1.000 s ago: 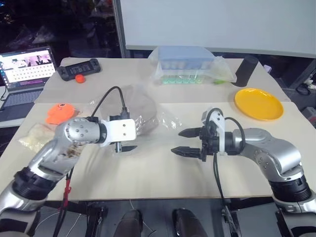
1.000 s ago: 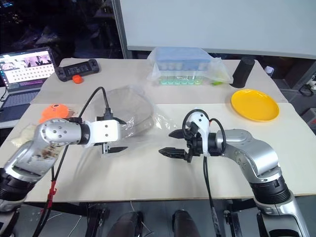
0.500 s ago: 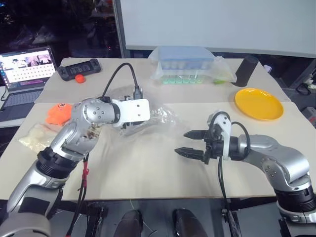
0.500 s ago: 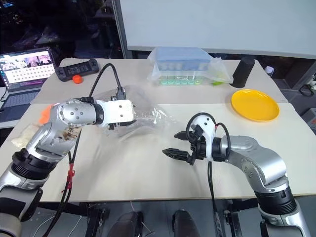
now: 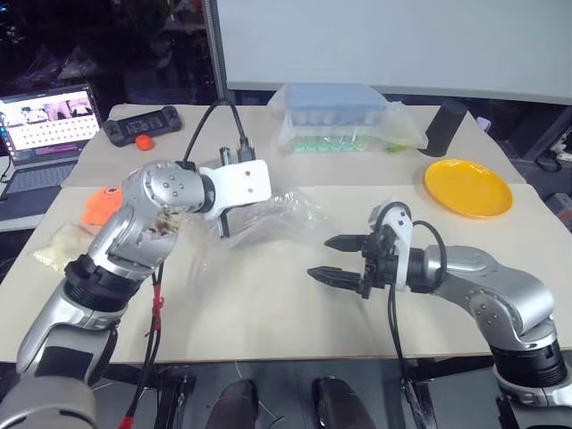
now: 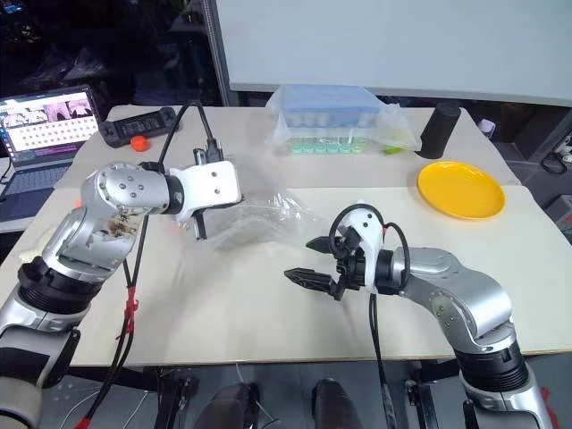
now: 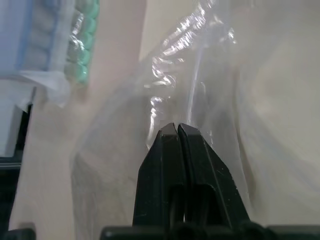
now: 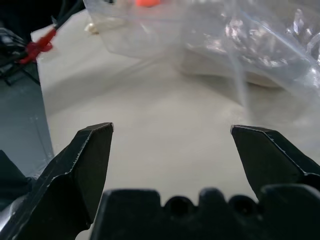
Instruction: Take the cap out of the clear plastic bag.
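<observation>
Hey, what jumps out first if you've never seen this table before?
The left gripper, mid-table, is pinched shut on the crinkly clear plastic bag. The right gripper hangs wide open nearby, nothing in it. A bright yellow round plate sits at the table's right side.

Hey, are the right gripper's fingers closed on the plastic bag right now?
No, the right gripper has its fingers spread wide over bare table, with the clear plastic bag lying beyond them, untouched.
</observation>
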Robot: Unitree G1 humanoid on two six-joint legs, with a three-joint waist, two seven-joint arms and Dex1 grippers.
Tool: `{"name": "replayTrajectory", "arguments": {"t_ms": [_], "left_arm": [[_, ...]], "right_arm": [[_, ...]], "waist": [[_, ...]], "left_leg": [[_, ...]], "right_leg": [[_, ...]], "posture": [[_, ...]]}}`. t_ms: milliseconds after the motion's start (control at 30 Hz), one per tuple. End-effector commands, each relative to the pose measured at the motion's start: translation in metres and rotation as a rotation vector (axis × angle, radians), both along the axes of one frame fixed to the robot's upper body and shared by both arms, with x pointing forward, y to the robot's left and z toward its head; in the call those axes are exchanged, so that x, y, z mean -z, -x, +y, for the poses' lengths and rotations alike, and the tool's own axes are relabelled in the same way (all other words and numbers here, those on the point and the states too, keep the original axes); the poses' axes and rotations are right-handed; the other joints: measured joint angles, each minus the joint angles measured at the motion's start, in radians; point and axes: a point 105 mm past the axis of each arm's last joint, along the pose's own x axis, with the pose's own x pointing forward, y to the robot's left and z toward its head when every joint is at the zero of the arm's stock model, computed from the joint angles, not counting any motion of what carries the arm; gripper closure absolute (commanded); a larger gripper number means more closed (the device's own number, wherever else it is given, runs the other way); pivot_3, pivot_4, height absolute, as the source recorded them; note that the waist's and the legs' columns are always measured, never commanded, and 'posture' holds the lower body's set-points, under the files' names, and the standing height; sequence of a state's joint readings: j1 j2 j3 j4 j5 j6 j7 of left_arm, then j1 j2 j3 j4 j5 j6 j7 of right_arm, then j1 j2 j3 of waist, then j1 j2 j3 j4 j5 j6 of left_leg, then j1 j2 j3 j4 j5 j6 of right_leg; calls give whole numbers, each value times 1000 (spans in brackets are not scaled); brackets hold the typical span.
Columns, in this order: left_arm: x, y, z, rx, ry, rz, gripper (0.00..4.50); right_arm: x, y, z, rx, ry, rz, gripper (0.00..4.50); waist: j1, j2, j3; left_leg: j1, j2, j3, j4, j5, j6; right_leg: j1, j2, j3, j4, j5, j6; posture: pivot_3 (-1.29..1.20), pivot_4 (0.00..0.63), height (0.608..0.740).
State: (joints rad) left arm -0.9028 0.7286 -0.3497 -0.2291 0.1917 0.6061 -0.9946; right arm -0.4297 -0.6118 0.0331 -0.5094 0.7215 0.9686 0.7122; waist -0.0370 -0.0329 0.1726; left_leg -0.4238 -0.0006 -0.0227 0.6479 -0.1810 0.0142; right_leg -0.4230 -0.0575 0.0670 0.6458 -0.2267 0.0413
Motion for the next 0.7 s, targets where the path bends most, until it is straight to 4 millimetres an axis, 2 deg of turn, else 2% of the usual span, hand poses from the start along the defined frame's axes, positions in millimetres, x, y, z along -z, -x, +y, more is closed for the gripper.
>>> {"name": "replayTrajectory", "arguments": {"t_ms": [33,200,333,467,600,700], "left_arm": [[-36,1,-3,4,51,-128,4438],[-51,-1,-3,1,67,-157,4438],[-36,5,-5,6,134,-29,4438],[-30,22,-8,57,208,113,3421],[-36,39,4,74,273,255,1930],[-31,59,14,114,221,369,882]], "right_arm": [[-18,2,10,-17,-40,-56,0],[-21,-10,11,40,-56,-66,0],[-21,-12,8,54,-58,-64,0],[-19,-13,6,63,-57,-60,0],[-18,-14,8,59,-60,-55,0],[-17,-16,9,54,-62,-53,0]], "waist": [[-3,0,0],[-4,0,0],[-4,0,0],[-5,0,0],[-10,0,0],[-12,0,0]], "left_leg": [[0,0,0,0,0,0],[0,0,0,0,0,0],[0,0,0,0,0,0],[0,0,0,0,0,0],[0,0,0,0,0,0],[1,1,0,0,0,0]], "right_leg": [[0,0,0,0,0,0],[0,0,0,0,0,0],[0,0,0,0,0,0],[0,0,0,1,0,0],[-1,0,0,1,0,0],[-1,1,0,1,0,0]], "posture": [[0,150,740],[0,150,740],[0,150,740],[0,150,740],[0,150,740],[0,150,740]]}}
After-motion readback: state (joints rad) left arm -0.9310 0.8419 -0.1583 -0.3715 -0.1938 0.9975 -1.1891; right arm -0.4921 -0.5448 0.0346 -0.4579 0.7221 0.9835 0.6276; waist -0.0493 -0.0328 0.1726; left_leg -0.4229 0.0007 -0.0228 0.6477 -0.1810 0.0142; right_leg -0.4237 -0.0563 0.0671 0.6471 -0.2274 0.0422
